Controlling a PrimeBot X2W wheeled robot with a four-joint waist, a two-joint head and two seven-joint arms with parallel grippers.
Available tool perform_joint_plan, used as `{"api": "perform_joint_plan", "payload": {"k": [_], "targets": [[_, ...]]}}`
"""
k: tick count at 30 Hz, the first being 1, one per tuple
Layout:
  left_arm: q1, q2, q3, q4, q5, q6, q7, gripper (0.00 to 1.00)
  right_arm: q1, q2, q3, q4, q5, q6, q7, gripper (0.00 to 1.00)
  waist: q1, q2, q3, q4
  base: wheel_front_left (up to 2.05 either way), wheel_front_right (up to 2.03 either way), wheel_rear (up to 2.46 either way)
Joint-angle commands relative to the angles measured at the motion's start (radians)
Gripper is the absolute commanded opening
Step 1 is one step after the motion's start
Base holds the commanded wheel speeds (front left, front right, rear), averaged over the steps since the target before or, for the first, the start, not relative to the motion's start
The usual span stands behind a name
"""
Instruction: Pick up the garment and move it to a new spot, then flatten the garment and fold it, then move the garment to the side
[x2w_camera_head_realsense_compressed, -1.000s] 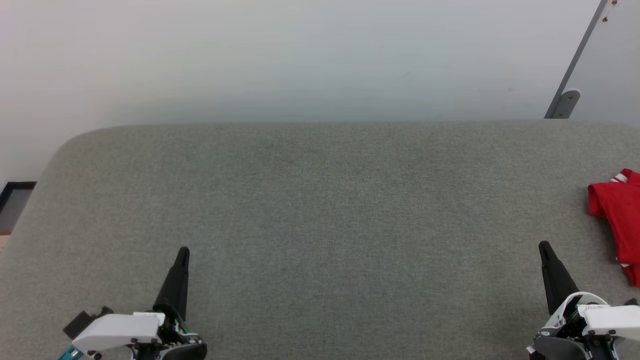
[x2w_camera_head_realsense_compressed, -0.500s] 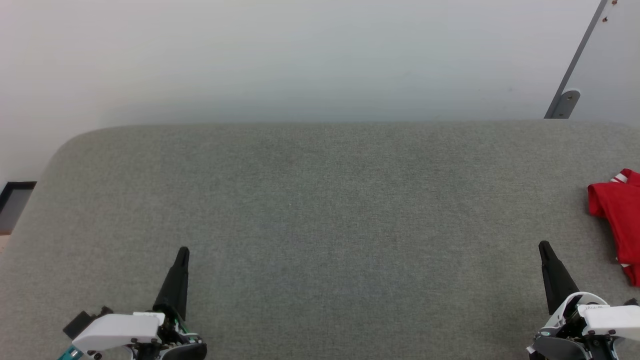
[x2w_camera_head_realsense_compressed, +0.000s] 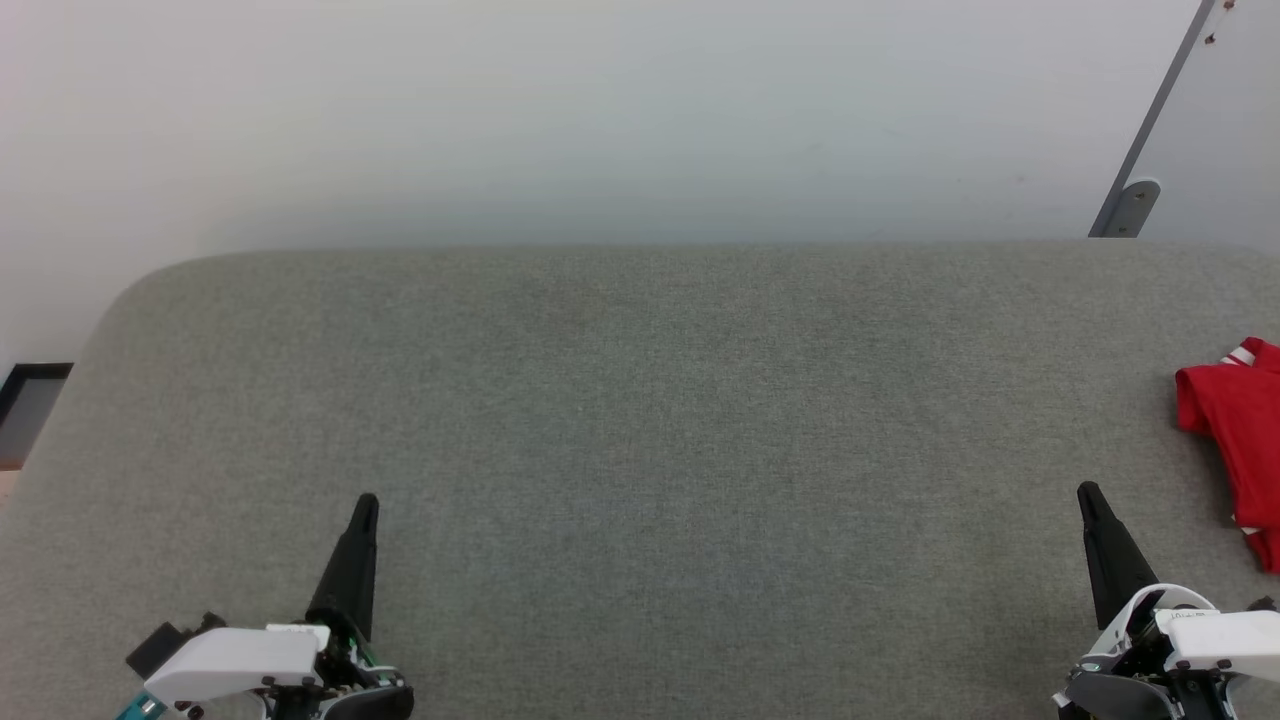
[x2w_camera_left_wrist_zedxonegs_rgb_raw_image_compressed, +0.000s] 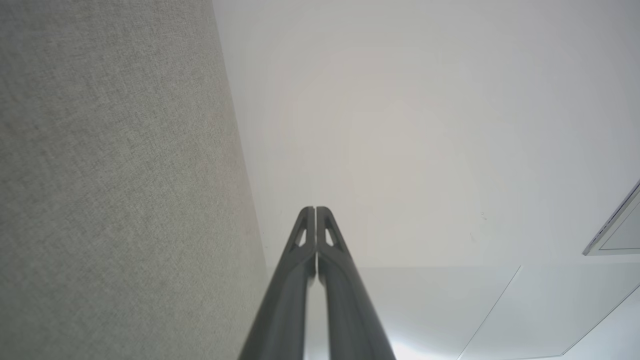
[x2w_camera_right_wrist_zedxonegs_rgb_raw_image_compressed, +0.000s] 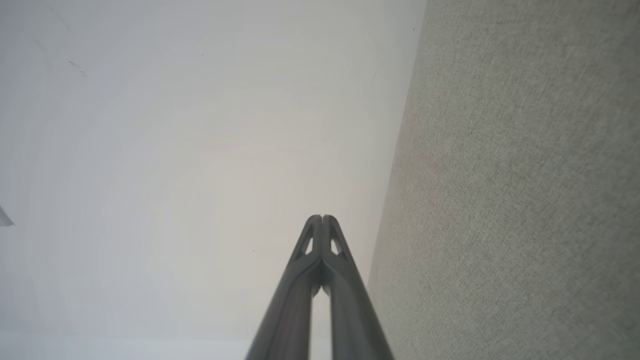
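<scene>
This is looking like a bare lab or test room: a wide counter (x2w_camera_head_realsense_compressed: 640, 400) covered in grey woven fabric is standing against a plain white wall (x2w_camera_head_realsense_compressed: 600, 120), a grey metal strut (x2w_camera_head_realsense_compressed: 1128, 208) leaning across it.

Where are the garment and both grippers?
garment (x2w_camera_head_realsense_compressed: 1235, 420): head view, red body near the right edge.
left gripper (x2w_camera_head_realsense_compressed: 367, 502): head view, tip of shut jaws.
right gripper (x2w_camera_head_realsense_compressed: 1088, 492): head view, tip of shut jaws.
</scene>
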Motion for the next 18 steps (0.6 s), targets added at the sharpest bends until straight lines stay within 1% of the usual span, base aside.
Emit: {"api": "perform_joint_plan", "payload": {"k": [1, 18], "targets": [[-0.010, -0.001, 0.003, 0.001, -0.003, -0.005, 0.002, 0.00, -0.002, 0.003, 0.000, -0.001, 0.005, -0.001, 0.002, 0.00, 0.0000, 0.0000, 0.000, 0.000, 0.00, 0.00, 0.00], [-0.010, -0.001, 0.003, 0.001, -0.003, -0.005, 0.002, 0.00, -0.002, 0.003, 0.000, -0.001, 0.005, -0.001, 0.002, 0.00, 0.0000, 0.0000, 0.000, 0.000, 0.00, 0.00, 0.00]]}}
